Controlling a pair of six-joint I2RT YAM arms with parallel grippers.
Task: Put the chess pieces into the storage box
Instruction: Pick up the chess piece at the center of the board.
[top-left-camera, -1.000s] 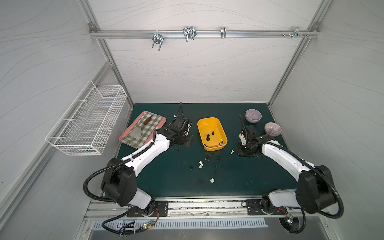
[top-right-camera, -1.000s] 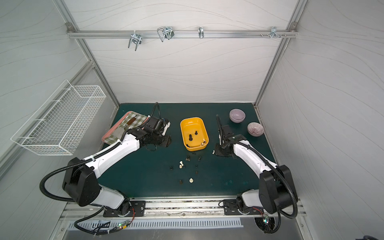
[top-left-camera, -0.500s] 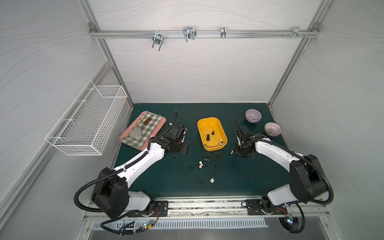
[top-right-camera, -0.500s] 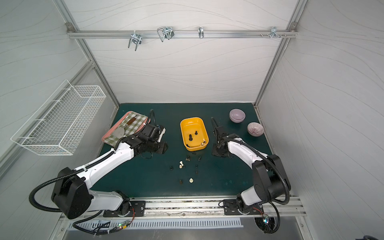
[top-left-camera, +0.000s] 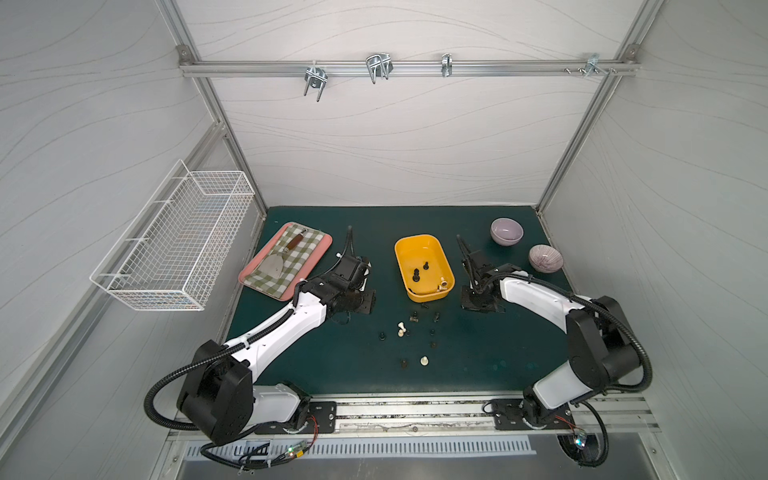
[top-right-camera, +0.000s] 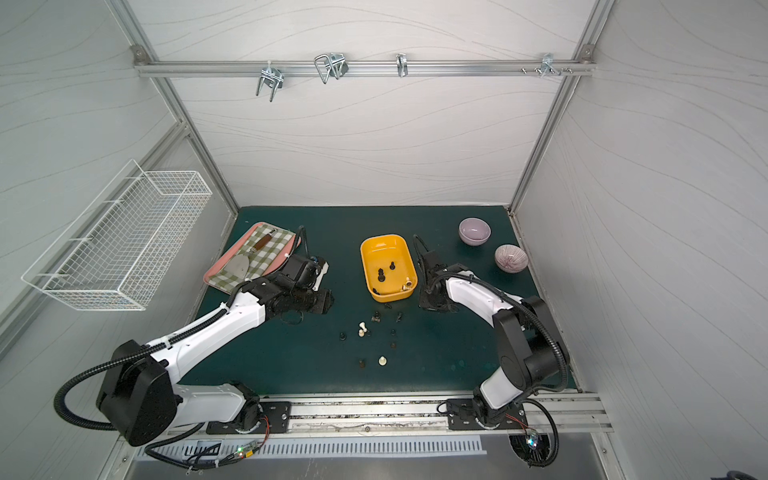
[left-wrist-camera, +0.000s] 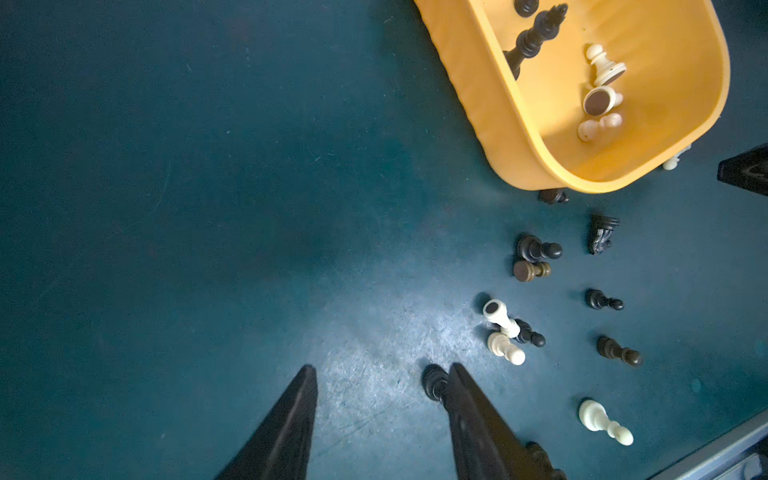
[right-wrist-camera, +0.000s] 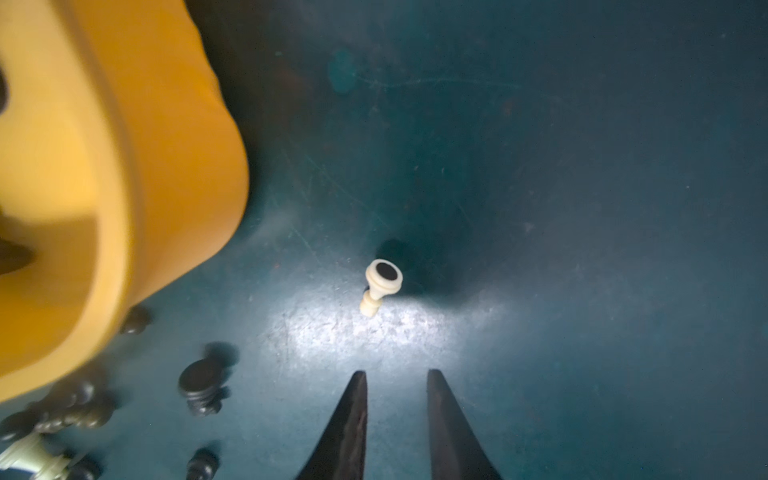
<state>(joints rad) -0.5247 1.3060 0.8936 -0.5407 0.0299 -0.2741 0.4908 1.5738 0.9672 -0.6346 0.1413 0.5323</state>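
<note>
Skirting storage box (top-left-camera: 428, 296) rim: chess pieces (top-left-camera: 401, 326)

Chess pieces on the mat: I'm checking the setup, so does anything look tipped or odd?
Yes. A lone cream piece lies on its side, base showing, outside the storage box. A second cream piece lies toppled against a dark piece. Nothing looks broken.

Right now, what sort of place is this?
Likely a lab robot test cell: white panel walls on aluminium framing, left arm and right arm bolted to a front rail, chess pieces staged on a green mat.
</note>
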